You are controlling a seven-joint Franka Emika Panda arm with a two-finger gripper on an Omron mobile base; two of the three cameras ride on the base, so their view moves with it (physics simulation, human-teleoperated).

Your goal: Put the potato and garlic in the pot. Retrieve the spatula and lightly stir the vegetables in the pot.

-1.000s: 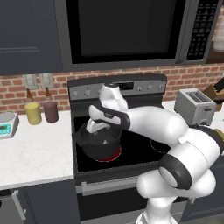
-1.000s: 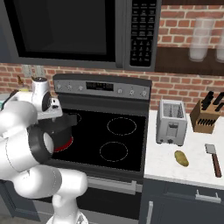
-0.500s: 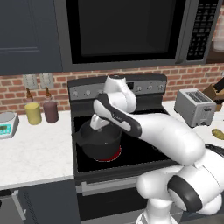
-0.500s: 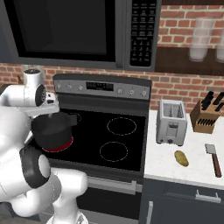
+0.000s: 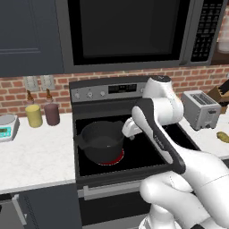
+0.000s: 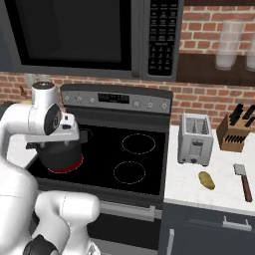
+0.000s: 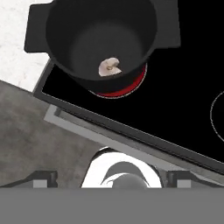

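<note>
You face a brick-backed kitchen wall with a microwave hung over a black glass stove. A white speckled tabletop runs to either side of it. The pot sits on the glowing red front-left burner, and the garlic lies on its floor. The arm's white forearm crosses the stove just right of the pot in the left base view. On the right tabletop stand a toaster and a knife block. The spatula lies near the front edge there, and the potato rests just left of it, apart. The pincer hangs above the stove's front edge, its fingers spread wide, gripping nothing.
</note>
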